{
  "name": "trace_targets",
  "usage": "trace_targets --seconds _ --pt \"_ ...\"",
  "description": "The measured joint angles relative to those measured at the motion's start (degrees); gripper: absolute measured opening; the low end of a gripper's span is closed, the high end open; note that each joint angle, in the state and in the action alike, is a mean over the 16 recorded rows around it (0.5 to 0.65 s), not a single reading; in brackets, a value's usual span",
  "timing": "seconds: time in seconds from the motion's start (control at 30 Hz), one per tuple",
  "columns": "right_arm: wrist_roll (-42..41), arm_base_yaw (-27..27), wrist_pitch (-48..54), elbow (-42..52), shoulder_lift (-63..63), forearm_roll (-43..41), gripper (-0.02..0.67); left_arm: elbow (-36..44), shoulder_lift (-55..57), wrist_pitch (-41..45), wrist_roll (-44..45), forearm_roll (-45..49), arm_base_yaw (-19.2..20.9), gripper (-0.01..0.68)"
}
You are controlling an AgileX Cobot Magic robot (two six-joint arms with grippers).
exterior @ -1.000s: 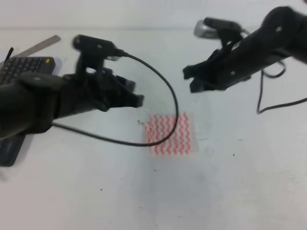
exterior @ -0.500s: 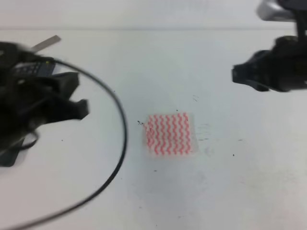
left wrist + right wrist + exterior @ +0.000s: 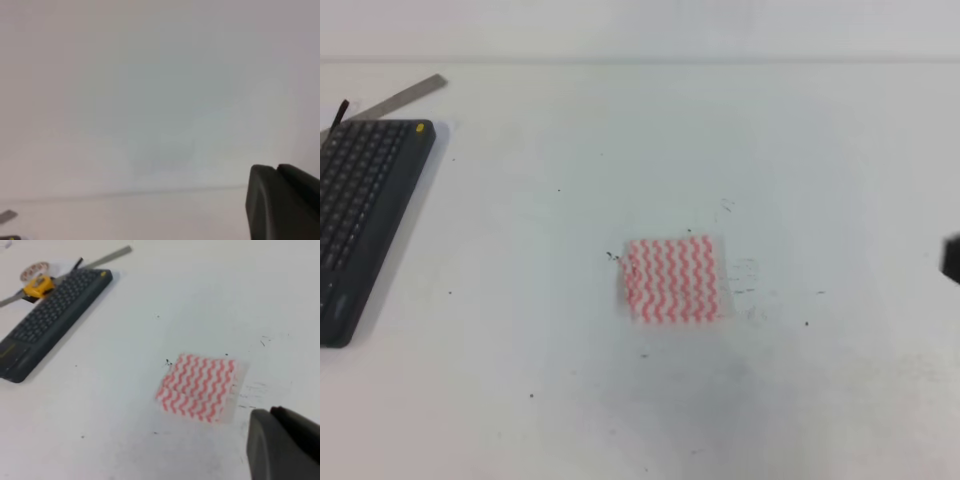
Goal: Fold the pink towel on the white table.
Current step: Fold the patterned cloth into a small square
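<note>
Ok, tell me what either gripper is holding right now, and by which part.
Nothing is held. The pink towel lies alone on the white table, with no fingers touching it; only dark gripper parts show at the wrist views' edges.

Only a dark sliver of the right arm (image 3: 951, 258) showed at the right edge of the high view, while each wrist view caught just one black finger of the left gripper (image 3: 282, 202) and the right gripper (image 3: 283, 444), their jaws' spread unreadable.
</note>
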Motion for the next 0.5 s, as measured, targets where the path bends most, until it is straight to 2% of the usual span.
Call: trace_targets --seconds 0.2,0.5 --pt "0.1 0.0 0.1 8.2 -14.3 0.7 -0.002 6.1 -11.9 -0.1 2.4 -0.1 0.0 0.0" --pt "0.0 -0.1 -0.3 18.4 -34.3 1.6 -0.002 15.4 -17.5 0.1 3.2 -0.2 0.0 0.0"
